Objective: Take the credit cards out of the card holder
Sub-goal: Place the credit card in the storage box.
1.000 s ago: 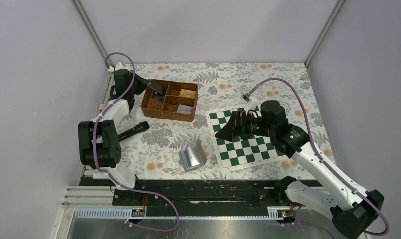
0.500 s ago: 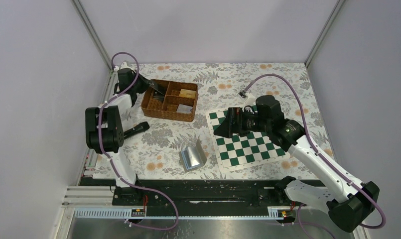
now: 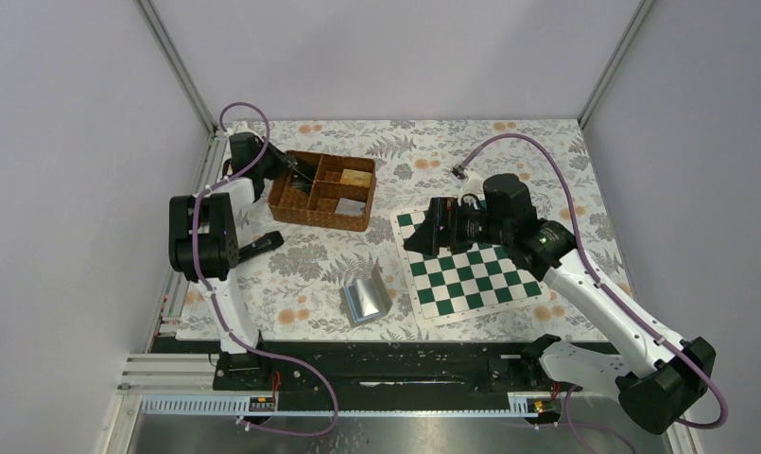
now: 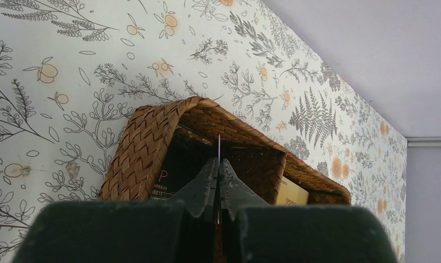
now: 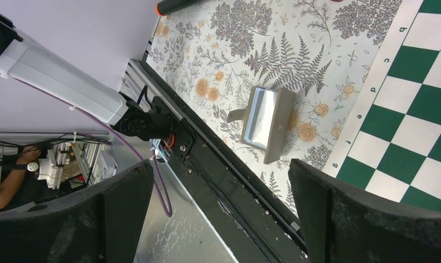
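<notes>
The grey card holder stands half-open on the floral cloth near the front; it also shows in the right wrist view, light blue inside. My left gripper is shut on a thin card, seen edge-on between the fingers, over the left end of the brown wicker basket. A black card and a yellow card lie in the basket's compartments. My right gripper is wide open and empty, held above the left edge of the chessboard, well right of the card holder.
A black microphone lies left of the card holder. The green and white chessboard covers the right side of the cloth. The black rail runs along the near edge. Walls close in on the left, back and right.
My left arm has swung so its gripper with the card sits a little farther right, over the basket. My right gripper has moved slightly left and away from the front.
</notes>
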Controlling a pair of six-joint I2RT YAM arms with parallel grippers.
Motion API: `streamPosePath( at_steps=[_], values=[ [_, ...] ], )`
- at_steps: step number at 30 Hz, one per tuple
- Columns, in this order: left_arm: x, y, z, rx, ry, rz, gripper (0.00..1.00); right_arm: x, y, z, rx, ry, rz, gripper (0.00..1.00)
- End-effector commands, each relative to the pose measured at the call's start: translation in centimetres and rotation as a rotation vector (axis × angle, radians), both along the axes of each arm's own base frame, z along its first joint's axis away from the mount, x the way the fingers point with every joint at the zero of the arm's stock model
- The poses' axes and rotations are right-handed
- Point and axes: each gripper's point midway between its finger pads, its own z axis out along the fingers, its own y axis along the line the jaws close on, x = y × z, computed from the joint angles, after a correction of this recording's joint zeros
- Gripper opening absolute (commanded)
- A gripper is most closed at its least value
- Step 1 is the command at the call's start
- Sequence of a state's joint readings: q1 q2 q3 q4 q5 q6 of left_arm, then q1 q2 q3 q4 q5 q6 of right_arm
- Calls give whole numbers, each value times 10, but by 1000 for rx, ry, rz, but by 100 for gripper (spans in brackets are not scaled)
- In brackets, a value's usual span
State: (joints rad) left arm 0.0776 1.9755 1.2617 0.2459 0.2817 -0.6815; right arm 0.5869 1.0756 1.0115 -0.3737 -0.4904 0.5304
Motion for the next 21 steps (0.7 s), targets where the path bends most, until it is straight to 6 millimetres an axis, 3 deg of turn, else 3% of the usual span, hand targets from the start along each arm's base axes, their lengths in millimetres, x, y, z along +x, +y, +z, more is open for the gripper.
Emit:
streamPosePath(
  at_steps=[1, 9, 21],
  values=[
    [14, -2, 17, 17, -86, -9, 0, 7, 1, 25, 35, -71, 9, 100],
    [14, 0, 12, 36, -67, 7, 13, 7, 1, 34, 51, -84, 7, 99],
    [14, 4, 21, 76, -43, 12, 22, 2, -2, 40, 67, -95, 7, 99]
  ],
)
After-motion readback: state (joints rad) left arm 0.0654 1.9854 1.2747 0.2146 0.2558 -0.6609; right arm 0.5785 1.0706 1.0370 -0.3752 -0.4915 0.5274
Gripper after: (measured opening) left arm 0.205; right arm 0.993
